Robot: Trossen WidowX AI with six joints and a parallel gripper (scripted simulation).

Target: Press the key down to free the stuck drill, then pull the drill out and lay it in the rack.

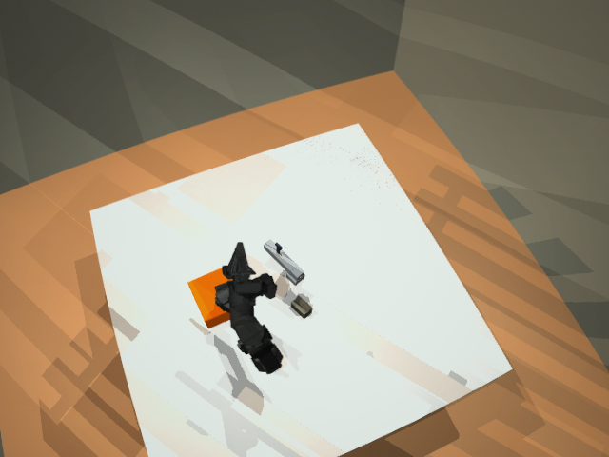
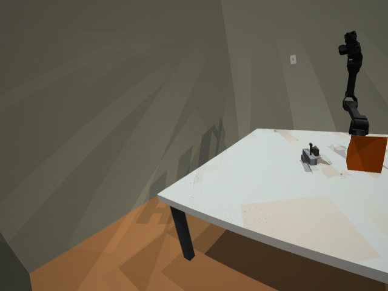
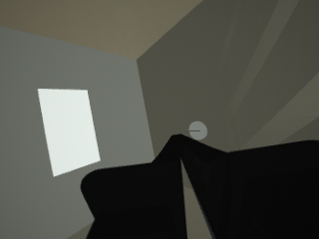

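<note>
A long grey block (image 1: 290, 264) (image 2: 309, 158) lies on the white table. A small dark piece (image 1: 279, 247) (image 2: 310, 148) stands up from it near one end, probably the drill; the key is too small to tell apart. A small olive grooved block (image 1: 301, 307) (image 2: 316, 151), likely the rack, sits just beyond the grey block's other end, with nothing seen lying in it. My gripper (image 1: 240, 246) (image 3: 176, 138) is shut and empty, held high above the table and pointing away from these things. In the exterior view its fingers are hard to make out.
An orange block (image 1: 206, 297) (image 2: 366, 154) stands under the arm's base, left of the grey block in the top view. The white table (image 1: 418, 314) (image 2: 219, 188) has open edges over the floor. The wrist view shows only my gripper fingers, walls, ceiling, a bright panel (image 3: 69, 131) and a small round fixture.
</note>
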